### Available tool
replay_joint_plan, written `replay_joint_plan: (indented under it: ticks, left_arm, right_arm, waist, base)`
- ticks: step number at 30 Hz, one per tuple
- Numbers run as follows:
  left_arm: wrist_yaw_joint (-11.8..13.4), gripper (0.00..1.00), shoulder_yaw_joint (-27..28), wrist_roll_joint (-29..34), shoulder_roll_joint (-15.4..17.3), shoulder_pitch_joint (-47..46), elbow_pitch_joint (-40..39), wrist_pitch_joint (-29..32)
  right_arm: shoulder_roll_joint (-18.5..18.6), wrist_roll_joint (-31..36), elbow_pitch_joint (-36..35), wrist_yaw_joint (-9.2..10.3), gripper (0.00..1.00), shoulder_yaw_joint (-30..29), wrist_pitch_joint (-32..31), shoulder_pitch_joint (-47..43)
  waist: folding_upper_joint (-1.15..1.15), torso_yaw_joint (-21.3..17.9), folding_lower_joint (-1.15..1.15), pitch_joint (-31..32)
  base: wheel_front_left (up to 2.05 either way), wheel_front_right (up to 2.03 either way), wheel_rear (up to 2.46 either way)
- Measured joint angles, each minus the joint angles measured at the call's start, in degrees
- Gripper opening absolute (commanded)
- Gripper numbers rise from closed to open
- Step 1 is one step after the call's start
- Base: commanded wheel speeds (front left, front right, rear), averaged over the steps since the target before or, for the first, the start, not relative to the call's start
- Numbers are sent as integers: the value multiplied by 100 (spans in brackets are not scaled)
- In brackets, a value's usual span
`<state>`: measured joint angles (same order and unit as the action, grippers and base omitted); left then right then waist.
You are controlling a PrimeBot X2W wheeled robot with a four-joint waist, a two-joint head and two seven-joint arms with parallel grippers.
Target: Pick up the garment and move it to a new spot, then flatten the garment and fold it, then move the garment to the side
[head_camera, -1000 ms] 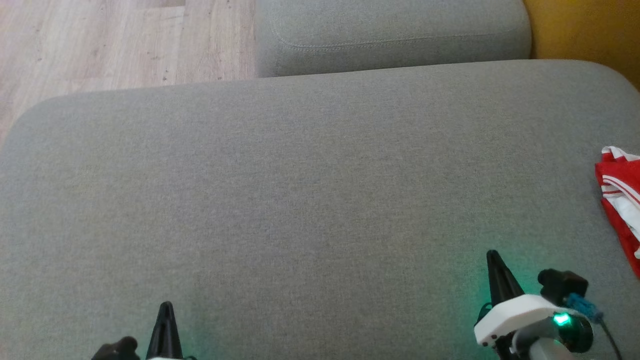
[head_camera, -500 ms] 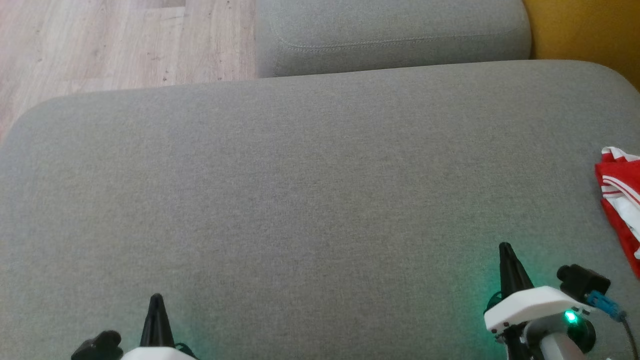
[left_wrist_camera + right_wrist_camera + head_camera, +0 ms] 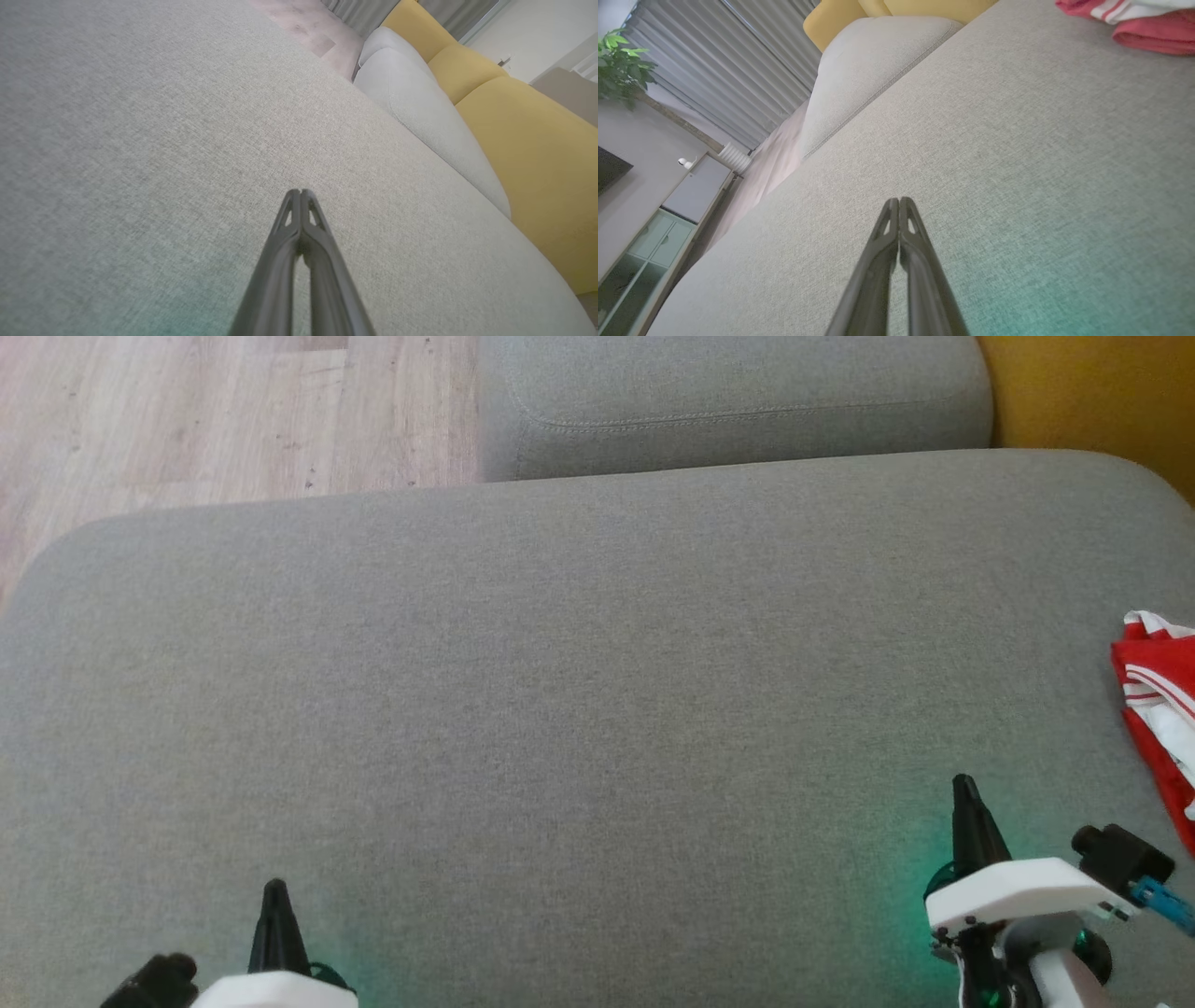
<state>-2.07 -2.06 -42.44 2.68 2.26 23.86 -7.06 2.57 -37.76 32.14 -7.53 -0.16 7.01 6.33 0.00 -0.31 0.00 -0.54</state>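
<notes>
Head view: garment [image 3: 1158, 667] at right edge of sofa [image 3: 560, 663]; left gripper [image 3: 274, 889], right gripper [image 3: 963, 784] pressed together; missed grab likely unless spread.

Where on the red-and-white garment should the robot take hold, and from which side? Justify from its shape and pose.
Probably the bunched edge of the garment that faces the grey cushion. Come from that side with the right gripper, the nearer one, opened first since it is shut. The cloth lies crumpled, so a raised fold gives something to pinch; the rest is cut off.
</notes>
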Motion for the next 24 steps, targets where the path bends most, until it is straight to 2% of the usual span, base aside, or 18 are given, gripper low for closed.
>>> replay_joint_plan:
  ticks: [24]
  left_arm:
    - [-151, 0, 192, -1471, 0, -142, -210, 404]
  right_arm:
    - [0, -1601, -468, 0, 0, -215, -386, -12]
  waist:
    - [0, 9, 0, 11]
  base:
    - [0, 0, 0]
